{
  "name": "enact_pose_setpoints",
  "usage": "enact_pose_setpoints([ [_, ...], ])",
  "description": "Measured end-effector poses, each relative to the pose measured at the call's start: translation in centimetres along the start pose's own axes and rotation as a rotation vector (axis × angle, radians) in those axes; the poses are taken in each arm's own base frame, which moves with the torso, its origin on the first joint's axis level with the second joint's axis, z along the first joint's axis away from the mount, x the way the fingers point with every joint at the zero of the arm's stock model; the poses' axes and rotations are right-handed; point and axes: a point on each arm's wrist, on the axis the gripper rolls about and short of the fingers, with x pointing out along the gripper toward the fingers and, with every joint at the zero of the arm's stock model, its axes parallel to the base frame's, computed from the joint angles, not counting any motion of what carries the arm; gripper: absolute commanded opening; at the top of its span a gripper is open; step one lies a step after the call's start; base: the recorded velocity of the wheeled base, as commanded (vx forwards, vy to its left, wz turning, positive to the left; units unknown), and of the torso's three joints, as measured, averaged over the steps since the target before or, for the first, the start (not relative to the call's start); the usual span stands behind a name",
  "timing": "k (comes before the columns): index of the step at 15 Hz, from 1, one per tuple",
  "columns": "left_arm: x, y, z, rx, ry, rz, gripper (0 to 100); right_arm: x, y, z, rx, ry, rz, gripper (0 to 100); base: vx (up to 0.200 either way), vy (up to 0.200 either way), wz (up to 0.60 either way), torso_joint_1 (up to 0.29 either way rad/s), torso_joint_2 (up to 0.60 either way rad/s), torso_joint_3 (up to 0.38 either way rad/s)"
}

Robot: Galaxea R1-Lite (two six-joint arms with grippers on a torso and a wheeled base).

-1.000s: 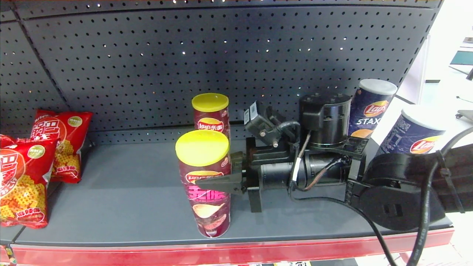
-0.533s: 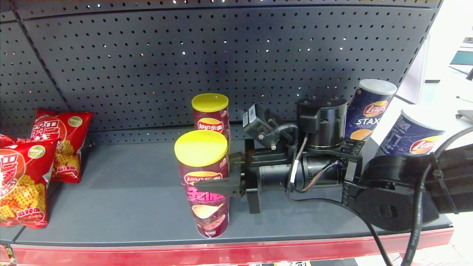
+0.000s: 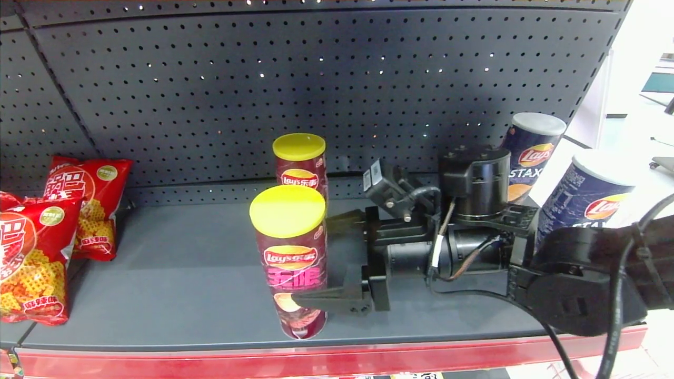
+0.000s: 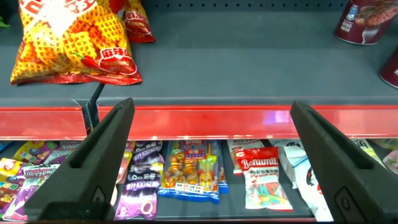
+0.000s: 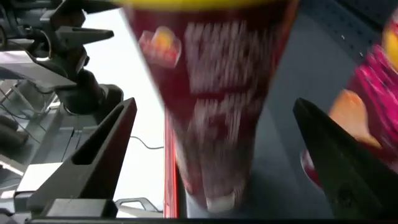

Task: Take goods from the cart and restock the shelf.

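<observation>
Head view: a grey shelf with a red rail along its front edge and a dark pegboard behind it. Past the shelf's right end lies a bright, pale room. Two red snack bags lie at the left of the deck. The front can, maroon with a yellow lid, stands upright near the rail. A rear can of the same kind stands close behind it. Two blue cans stand at the right, partly behind the right arm. The right gripper lies level over the deck with its jaws spread. One finger is in front of the front can low down, and the other is behind it.

Left wrist view: the left gripper hangs in front of the rail with its jaws wide apart and nothing between them. Below the rail, a lower tier holds sweet packets laid side by side.

Right wrist view: the front can stands between the released fingers with a gap on each side. The pink blur beyond one finger is probably the rear can. Behind is a pale floor and the dark left arm.
</observation>
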Motion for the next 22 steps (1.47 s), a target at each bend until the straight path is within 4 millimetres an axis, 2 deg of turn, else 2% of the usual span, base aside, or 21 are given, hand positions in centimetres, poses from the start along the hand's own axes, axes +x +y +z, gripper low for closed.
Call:
enact_pose_setpoints([
  [3,0.0,0.0,0.0,-0.001,0.0,0.0,100,-3.9,0.3,0.3,0.011,-0.003,-0.069,100,0.0,0.0,0.0,0.0,0.0,0.0],
  [6,0.0,0.0,0.0,0.0,0.0,0.0,100,-8.3,1.7,1.8,-0.015,-0.046,-0.146,100,0.0,0.0,0.0,0.0,0.0,0.0],
  [10,0.0,0.0,0.0,0.0,0.0,0.0,100,-13.8,5.8,4.9,-0.081,-0.158,-0.231,100,0.0,0.0,0.0,0.0,0.0,0.0],
  [13,0.0,0.0,0.0,0.0,0.0,0.0,100,-18.5,10.6,5.8,-0.129,-0.262,-0.277,100,0.0,0.0,0.0,0.0,0.0,0.0],
  [15,0.0,0.0,0.0,0.0,0.0,0.0,100,-21.9,14.0,5.2,-0.138,-0.332,-0.37,100,0.0,0.0,0.0,0.0,0.0,0.0],
  [17,0.0,0.0,0.0,0.0,0.0,0.0,100,-24.5,16.6,3.8,-0.129,-0.37,-0.554,100,0.0,0.0,0.0,0.0,0.0,0.0],
  [19,0.0,0.0,0.0,0.0,0.0,0.0,100,-26.0,19.4,1.5,-0.06,-0.359,-0.793,100,0.0,0.0,0.0,0.0,0.0,0.0],
  [22,0.0,0.0,0.0,0.0,0.0,0.0,100,-27.0,23.1,-3.5,0.167,-0.201,-1.211,100,0.0,0.0,0.0,0.0,0.0,0.0],
])
